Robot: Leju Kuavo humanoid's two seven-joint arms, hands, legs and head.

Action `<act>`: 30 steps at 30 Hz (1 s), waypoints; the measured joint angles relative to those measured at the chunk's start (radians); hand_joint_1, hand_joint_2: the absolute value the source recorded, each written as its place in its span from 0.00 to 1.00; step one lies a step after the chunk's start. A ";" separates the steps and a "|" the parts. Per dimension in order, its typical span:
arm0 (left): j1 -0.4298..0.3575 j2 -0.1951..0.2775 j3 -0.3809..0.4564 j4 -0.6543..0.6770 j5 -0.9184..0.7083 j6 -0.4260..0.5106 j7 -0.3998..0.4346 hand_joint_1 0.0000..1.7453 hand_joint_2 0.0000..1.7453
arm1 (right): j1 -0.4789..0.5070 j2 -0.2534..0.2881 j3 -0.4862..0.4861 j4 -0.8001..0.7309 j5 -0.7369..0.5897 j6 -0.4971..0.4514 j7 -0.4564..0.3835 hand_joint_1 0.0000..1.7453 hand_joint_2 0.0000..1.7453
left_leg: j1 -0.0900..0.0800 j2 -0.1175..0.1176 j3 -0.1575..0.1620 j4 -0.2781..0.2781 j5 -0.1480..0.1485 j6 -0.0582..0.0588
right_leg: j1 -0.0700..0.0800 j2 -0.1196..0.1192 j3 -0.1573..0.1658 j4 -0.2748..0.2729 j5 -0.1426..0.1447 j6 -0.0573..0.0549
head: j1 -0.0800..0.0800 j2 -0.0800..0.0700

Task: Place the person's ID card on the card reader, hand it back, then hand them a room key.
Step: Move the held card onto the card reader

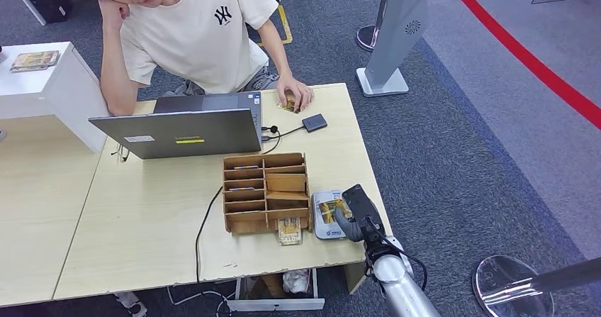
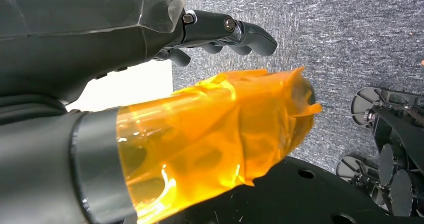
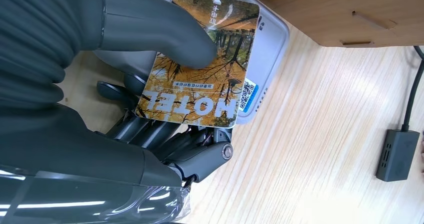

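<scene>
Autumn-printed HOTEL card [image 3: 200,73] clamped in right hand [image 3: 150,83] over card reader [image 3: 272,48]; left hand [image 2: 220,33] empty, fingers apart.

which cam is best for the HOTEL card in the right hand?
Right wrist view. The HOTEL card shows close up, print readable, pinched between the right hand's thumb and fingers over the grey card reader. In the head view the hand covers part of it. The left wrist view looks at carpet.
</scene>
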State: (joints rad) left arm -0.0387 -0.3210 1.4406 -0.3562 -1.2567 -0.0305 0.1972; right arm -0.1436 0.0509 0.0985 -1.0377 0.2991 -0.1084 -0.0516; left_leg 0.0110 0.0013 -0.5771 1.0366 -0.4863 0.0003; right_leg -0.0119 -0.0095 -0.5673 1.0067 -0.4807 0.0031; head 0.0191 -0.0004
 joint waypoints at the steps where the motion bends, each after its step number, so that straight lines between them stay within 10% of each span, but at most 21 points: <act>1: 0.000 0.000 0.000 0.000 0.000 0.000 0.000 0.00 0.00 | 0.000 0.001 0.000 0.000 0.000 -0.002 0.001 1.00 1.00 | 0.000 0.000 0.000 0.000 0.000 0.000 | 0.000 0.000 0.000 0.000 0.000 0.000 | 0.000 0.000; 30: 0.000 -0.003 0.010 -0.014 0.001 -0.001 0.001 0.00 0.00 | 0.024 0.029 -0.025 -0.028 0.017 -0.010 0.012 1.00 1.00 | 0.000 0.000 0.000 0.000 0.000 0.000 | 0.000 0.000 0.000 0.000 0.000 0.000 | 0.000 0.000</act>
State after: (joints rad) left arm -0.0383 -0.3236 1.4505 -0.3698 -1.2553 -0.0312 0.1980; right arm -0.1194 0.0804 0.0734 -1.0660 0.3158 -0.1183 -0.0396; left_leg 0.0111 0.0013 -0.5771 1.0366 -0.4863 0.0002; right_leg -0.0119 -0.0094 -0.5674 1.0067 -0.4808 0.0031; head 0.0190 -0.0004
